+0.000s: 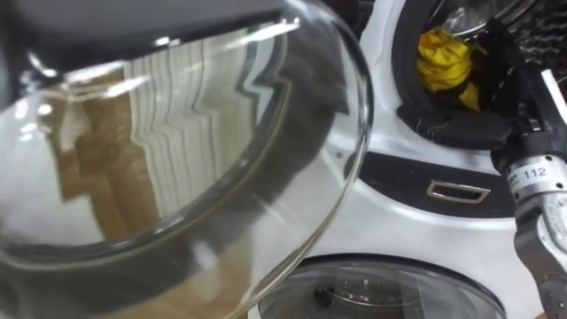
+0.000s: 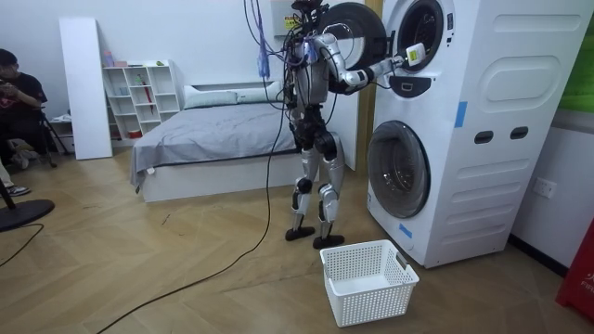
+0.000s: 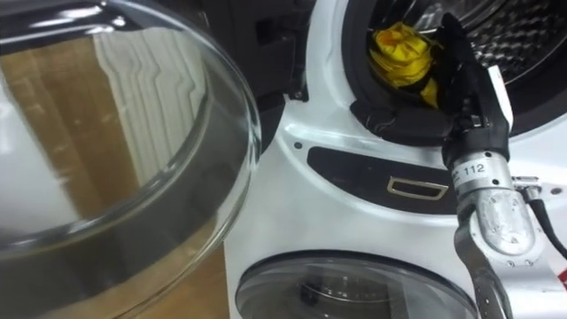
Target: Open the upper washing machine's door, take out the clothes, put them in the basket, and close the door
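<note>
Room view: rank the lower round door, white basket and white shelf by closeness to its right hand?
From the right hand:
1. lower round door, just below.
2. white basket, on the floor.
3. white shelf, far across the room.

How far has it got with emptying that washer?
Done: the upper door stands open. In hand: the right hand reaches into the drum, beside a yellow cloth still inside. Left: pull it out; the white basket on the floor looks empty.
</note>
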